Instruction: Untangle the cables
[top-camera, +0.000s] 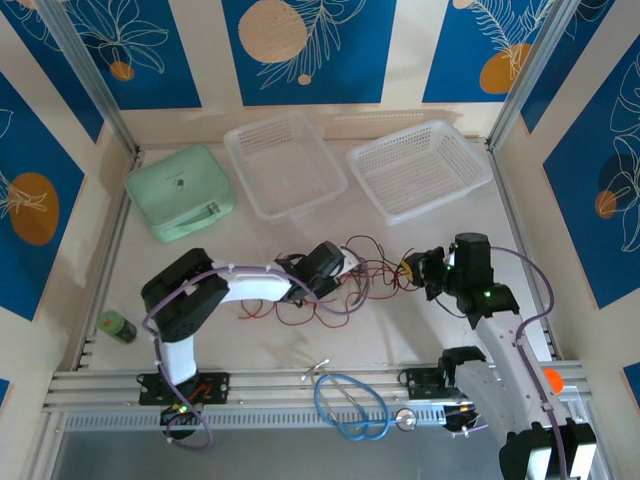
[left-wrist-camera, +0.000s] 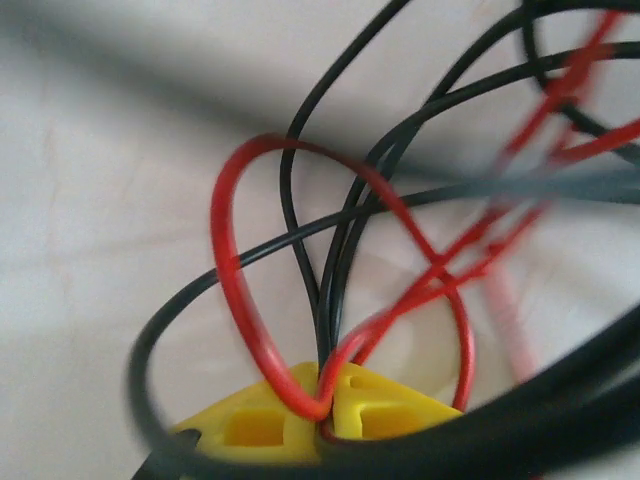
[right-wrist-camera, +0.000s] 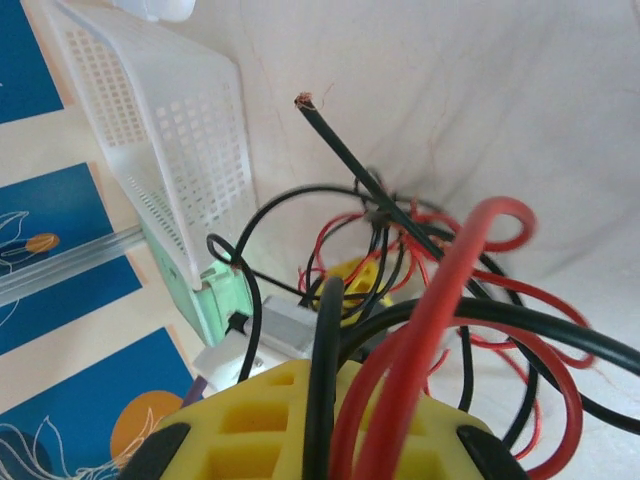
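Though tangled, cables (top-camera: 378, 270) well inside table (top-camera: 262, 342) edges.

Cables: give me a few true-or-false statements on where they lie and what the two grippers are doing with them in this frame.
1. The left gripper is shut on red and black cables. True.
2. The right gripper is open, clear of the cables. False: it is shut on them, with red and black strands running between its fingers.
3. Some cables lie in the white baskets. False: the baskets hold none; the tangle lies on the table between the two grippers.
4. The blue cable loop lies apart from the tangle, at the near edge by the arm bases. True.
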